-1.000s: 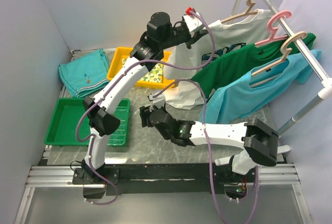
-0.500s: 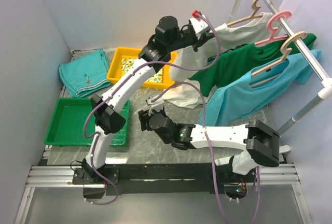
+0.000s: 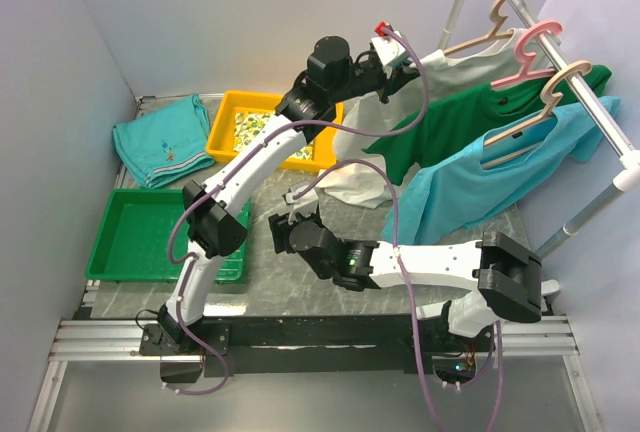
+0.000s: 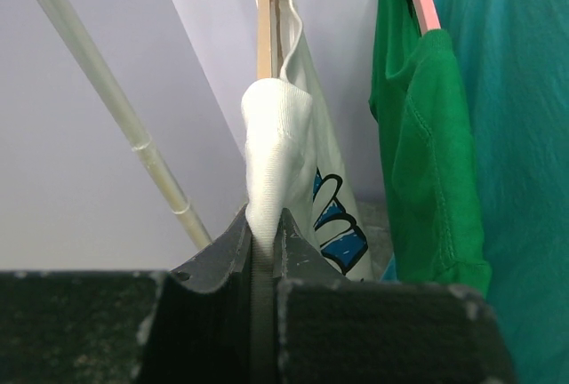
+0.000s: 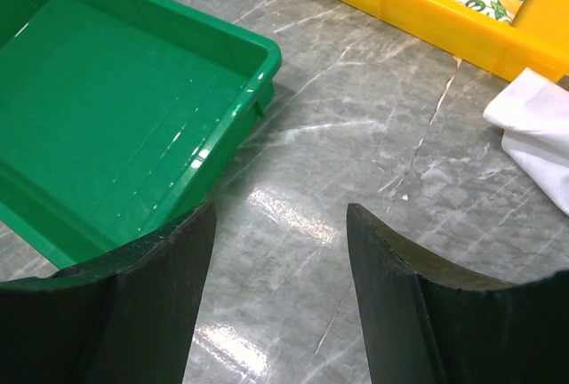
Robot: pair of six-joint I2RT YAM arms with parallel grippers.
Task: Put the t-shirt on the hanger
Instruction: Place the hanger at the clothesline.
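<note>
The white t-shirt [image 3: 440,57] with the blue daisy print hangs on the beige hanger [image 3: 500,24] up by the rail; its lower part drapes down to the table [image 3: 350,180]. My left gripper [image 3: 410,70] is raised at the shirt's left shoulder. In the left wrist view it [image 4: 264,224] is shut on a fold of the t-shirt [image 4: 276,144], with the hanger's edge [image 4: 261,20] right behind. My right gripper [image 3: 285,224] is open and empty low over the table [image 5: 280,233]. A corner of the t-shirt [image 5: 538,126] lies to its right.
A green t-shirt [image 3: 450,127] on a pink hanger [image 3: 535,47] and a light blue shirt [image 3: 470,187] on a tan hanger [image 3: 545,102] hang on the rail [image 3: 590,102]. A green tray [image 3: 130,270], a yellow tray [image 3: 222,122] and a folded teal garment [image 3: 160,137] lie on the left.
My left arm has moved right and down, carrying the t-shirt's shoulder and the hanger closer to the rail. My right gripper has stayed almost where it was, still open.
</note>
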